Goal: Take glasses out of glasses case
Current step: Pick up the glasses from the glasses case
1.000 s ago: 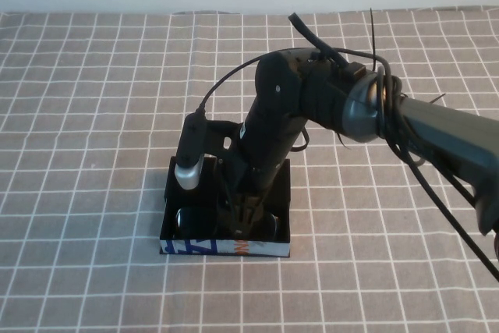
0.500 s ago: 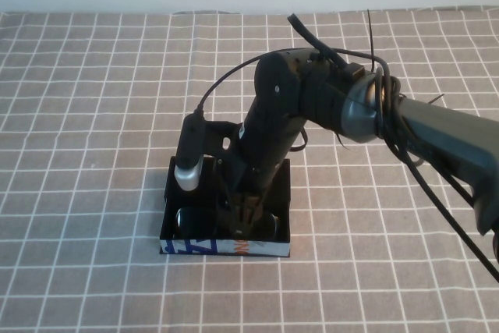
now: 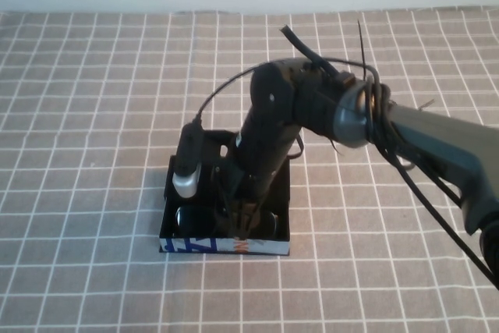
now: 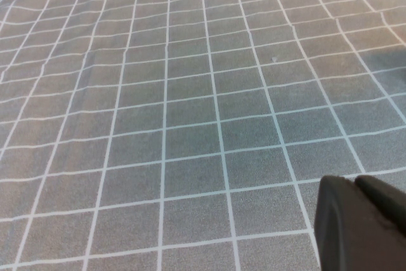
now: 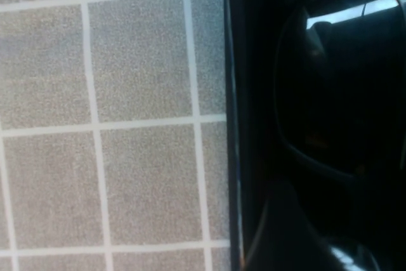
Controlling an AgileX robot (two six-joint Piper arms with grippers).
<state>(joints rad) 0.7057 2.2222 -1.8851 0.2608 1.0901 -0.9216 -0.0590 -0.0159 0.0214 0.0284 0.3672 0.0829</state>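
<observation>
The glasses case (image 3: 195, 246) lies open on the checked cloth, its printed front wall facing me. The black glasses (image 3: 185, 217) lie inside it, with one dark lens showing on each side of my right gripper (image 3: 243, 217). That gripper reaches straight down into the middle of the case, at the bridge of the glasses. In the right wrist view a dark lens (image 5: 336, 80) fills the case beside its wall (image 5: 231, 125). My left gripper (image 4: 365, 220) is shut and empty over bare cloth, out of the high view.
The grey cloth with white grid lines (image 3: 93, 115) covers the whole table. The right arm (image 3: 437, 142) and its cables (image 3: 421, 185) stretch from the right edge over the cloth to the case. A white wall runs along the far edge.
The right arm's wrist and forearm have moved slightly down. Its gripper stays down inside the case. The case and glasses have not moved.
</observation>
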